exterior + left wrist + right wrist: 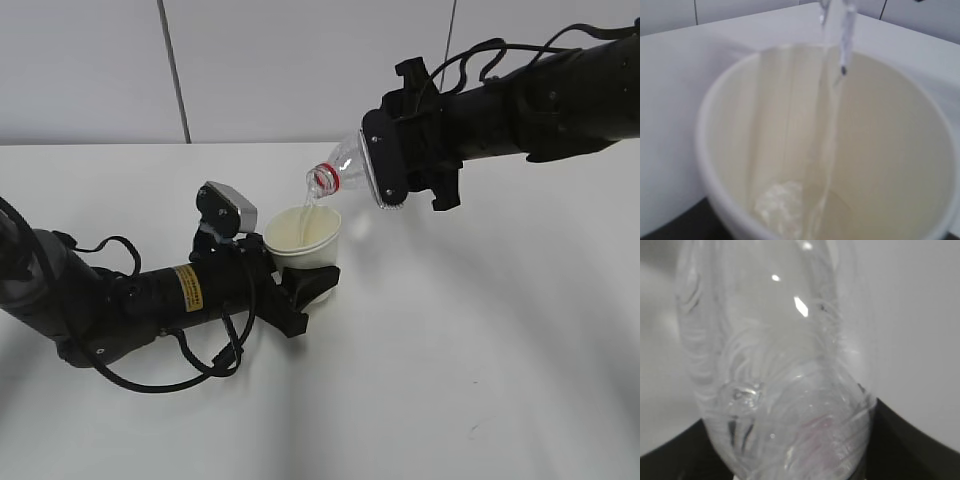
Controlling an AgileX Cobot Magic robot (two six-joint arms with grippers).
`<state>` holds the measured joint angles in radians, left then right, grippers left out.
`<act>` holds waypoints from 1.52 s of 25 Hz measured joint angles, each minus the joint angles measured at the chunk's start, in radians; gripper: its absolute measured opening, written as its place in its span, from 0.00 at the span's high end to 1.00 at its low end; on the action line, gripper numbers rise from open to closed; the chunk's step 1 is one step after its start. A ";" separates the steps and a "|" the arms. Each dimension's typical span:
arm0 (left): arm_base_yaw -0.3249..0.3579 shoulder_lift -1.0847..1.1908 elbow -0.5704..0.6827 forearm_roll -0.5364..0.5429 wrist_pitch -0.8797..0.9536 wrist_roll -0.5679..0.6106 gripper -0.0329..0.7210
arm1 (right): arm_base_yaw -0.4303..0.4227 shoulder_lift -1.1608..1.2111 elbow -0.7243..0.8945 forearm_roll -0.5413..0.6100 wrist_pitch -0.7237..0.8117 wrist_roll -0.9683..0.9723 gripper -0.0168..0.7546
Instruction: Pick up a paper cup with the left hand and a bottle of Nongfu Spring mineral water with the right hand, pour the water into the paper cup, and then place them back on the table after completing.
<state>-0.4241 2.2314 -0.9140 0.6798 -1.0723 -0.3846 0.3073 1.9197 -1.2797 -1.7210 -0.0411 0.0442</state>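
My left gripper [300,295], on the arm with the yellow label, is shut on the white paper cup [303,240] and holds it upright just above the table [480,380]. My right gripper [385,170] is shut on the clear water bottle [345,168], tilted with its red-ringed neck down to the left over the cup. A thin stream of water [310,200] falls into the cup. In the left wrist view the cup [890,150] fills the frame, the stream [832,100] lands in it, and bubbling water [782,205] lies at the bottom. In the right wrist view the bottle [775,390] fills the frame.
A pale wall with vertical seams [173,70] stands behind the table's far edge. Black cables [180,375] loop from the left arm onto the table.
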 joint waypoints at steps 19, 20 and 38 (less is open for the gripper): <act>0.000 0.000 0.000 0.001 0.003 0.000 0.45 | 0.005 0.000 -0.002 -0.008 0.017 -0.002 0.37; 0.000 0.000 0.000 0.001 0.003 0.000 0.45 | 0.005 0.000 -0.002 -0.008 0.017 -0.002 0.37; 0.000 0.001 0.000 0.001 0.020 0.000 0.45 | 0.005 0.000 -0.002 -0.015 0.031 -0.003 0.37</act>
<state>-0.4241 2.2323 -0.9140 0.6808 -1.0525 -0.3846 0.3126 1.9197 -1.2813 -1.7362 -0.0100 0.0416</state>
